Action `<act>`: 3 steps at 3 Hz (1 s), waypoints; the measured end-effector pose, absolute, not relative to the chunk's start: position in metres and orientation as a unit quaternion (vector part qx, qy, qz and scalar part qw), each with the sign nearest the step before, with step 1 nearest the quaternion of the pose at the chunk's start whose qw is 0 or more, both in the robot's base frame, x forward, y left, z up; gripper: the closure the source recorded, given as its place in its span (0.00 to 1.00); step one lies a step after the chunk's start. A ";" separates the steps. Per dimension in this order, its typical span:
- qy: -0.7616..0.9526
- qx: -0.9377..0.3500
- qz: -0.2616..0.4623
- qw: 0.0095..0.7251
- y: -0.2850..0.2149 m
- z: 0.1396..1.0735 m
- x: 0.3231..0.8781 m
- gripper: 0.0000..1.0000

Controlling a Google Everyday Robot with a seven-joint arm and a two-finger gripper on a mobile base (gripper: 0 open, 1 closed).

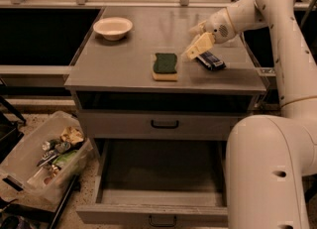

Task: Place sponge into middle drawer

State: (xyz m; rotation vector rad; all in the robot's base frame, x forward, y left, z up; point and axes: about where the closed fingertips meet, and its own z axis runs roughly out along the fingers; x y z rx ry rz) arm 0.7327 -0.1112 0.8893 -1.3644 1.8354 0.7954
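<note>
One sponge (165,66) lies green side up on the desk (119,72), free for the taking. The gripper (198,47) hovers just right of it, over a dark wrapper (210,61); its fingers are spread. Below, the middle drawer (114,214) stands pulled out, apparently empty, ready to receive. The upper drawer (119,124) is shut; the bowl (113,28) looks empty; a floor bin (20,166) holds scraps.

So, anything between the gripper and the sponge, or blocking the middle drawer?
Nothing visible. The gripper hovers just right of the yellow foam sponge with green scouring top, only bare tabletop between. The dark blue snack wrapper lies beyond the gripper. The grey metal middle drawer is pulled open, nothing seen inside.
</note>
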 end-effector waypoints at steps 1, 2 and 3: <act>0.709 -0.527 0.308 0.353 -0.110 0.889 0.733 0.00; 0.716 -0.531 0.286 0.351 -0.106 0.874 0.741 0.00; 0.722 -0.535 0.266 0.347 -0.099 0.855 0.740 0.00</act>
